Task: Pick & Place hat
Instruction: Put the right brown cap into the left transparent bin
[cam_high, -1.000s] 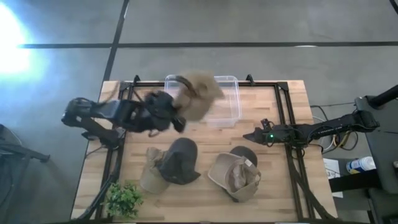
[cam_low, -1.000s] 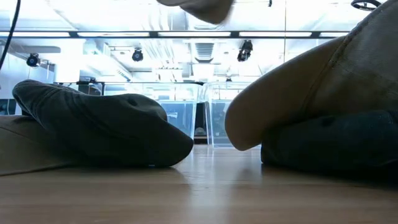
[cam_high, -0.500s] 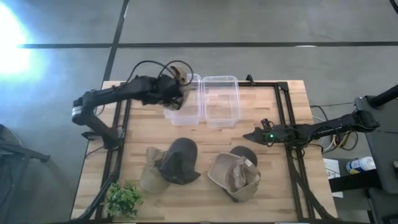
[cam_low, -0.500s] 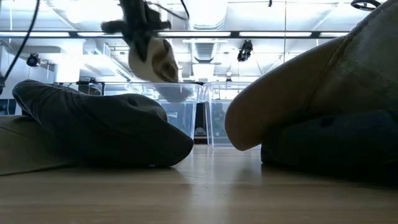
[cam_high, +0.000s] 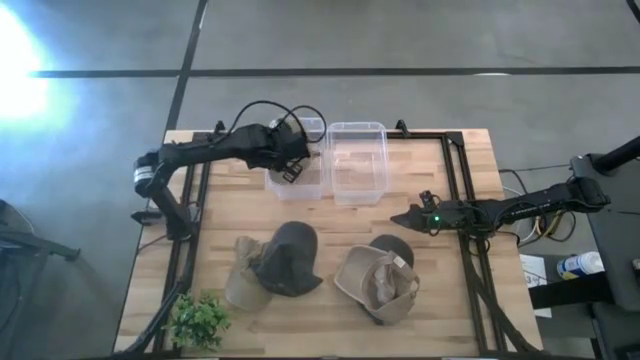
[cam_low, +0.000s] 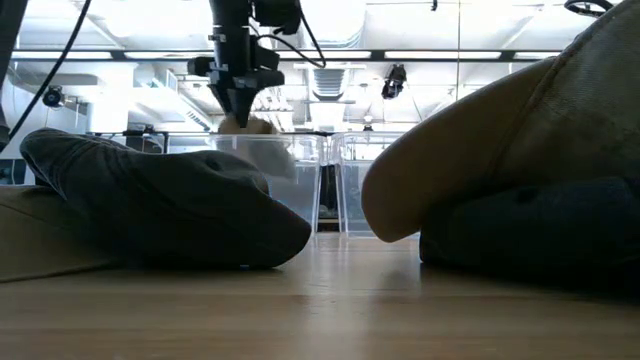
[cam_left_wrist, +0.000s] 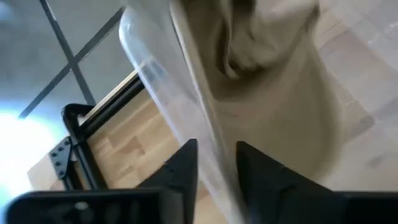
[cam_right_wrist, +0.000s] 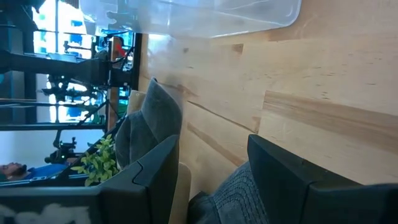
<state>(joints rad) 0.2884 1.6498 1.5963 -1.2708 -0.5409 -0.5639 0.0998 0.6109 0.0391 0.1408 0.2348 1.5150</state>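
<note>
left gripper (cam_high: 291, 160) pointing down, fingers parted — right gripper (cam_high: 403, 217) low, open

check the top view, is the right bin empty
Yes, the right bin shows only its clear floor, while the tan hat sits in the left bin under the left claw.

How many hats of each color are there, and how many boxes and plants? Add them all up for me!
tan hats: 3
dark hats: 2
clear bins: 2
plant: 1
Total: 8 things
</note>
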